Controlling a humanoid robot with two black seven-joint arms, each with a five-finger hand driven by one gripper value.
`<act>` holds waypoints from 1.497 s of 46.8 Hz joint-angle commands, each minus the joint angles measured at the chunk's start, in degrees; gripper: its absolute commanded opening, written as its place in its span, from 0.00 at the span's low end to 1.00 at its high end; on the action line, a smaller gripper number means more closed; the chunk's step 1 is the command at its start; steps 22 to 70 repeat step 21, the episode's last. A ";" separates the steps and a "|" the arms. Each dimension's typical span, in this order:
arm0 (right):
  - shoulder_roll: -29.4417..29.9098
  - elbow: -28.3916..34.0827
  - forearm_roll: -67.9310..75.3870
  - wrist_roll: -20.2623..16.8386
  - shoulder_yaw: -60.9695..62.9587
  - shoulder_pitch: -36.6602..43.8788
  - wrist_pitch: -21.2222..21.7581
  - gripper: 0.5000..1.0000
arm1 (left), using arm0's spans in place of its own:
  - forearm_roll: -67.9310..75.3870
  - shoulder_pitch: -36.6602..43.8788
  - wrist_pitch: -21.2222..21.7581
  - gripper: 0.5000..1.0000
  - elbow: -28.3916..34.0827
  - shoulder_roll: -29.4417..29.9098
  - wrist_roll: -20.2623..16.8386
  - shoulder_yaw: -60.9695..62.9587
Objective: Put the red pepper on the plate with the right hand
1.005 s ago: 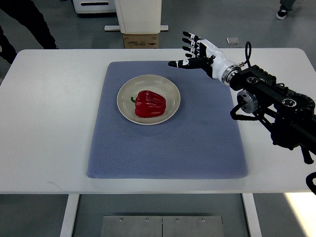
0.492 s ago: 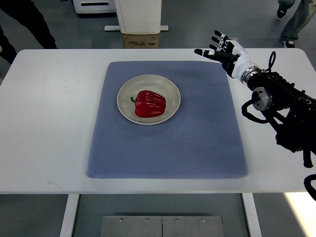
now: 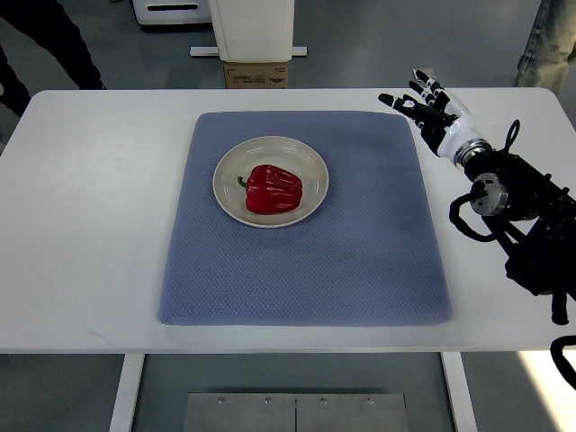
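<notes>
Over the far right corner of the mat (image 3: pixel 306 216), the right hand (image 3: pixel 430 112) had drawn back since the earlier frames: a second before, it had hung across the mat's far edge, nearer the plate (image 3: pixel 271 181), and half a second before it had been at the mat's upper right corner; now it sat further right and a little nearer the robot, at the mat's right edge, with the white table (image 3: pixel 99 207) showing under the wrist. Its arm (image 3: pixel 522 198) had pulled back with it, so less of the black forearm lay over the table than before. The hand was wide open, fingers (image 3: pixel 419 90) spread and pointing toward the far left, thumb (image 3: pixel 389 99) held apart from them, and it held nothing and touched nothing. The pepper (image 3: pixel 273 189) lay in the middle of the plate, stem toward the left, exactly where it had been in both earlier frames, and the plate had not shifted from its spot on the left-of-centre far part of the mat. Pepper and hand were well apart. Beyond the table, a box (image 3: pixel 256 74) stood on the floor under a white stand (image 3: pixel 252 27), unchanged, while a person's leg (image 3: pixel 544 45) at the top right corner had come into a different place than before. No left arm showed anywhere along the left edge.
</notes>
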 commanded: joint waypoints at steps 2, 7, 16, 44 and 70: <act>0.06 -0.03 -0.02 -0.03 0.90 -0.99 0.00 1.00 | 0.00 0.00 0.00 1.00 0.00 0.00 0.00 0.00; 0.14 0.14 -0.11 -0.03 0.90 -1.08 0.00 1.00 | 0.00 0.00 0.00 1.00 0.00 0.00 0.00 0.00; 0.14 0.14 -0.11 0.06 0.99 -1.52 0.00 1.00 | 0.00 0.00 0.00 1.00 0.00 0.00 0.00 0.00; 0.41 0.23 -0.11 0.06 1.95 -1.70 0.00 1.00 | 0.00 0.00 0.00 1.00 0.00 0.00 0.00 0.00; 0.41 0.23 -0.11 0.06 1.95 -1.70 0.00 1.00 | 0.00 0.00 0.00 1.00 0.00 0.00 0.00 0.00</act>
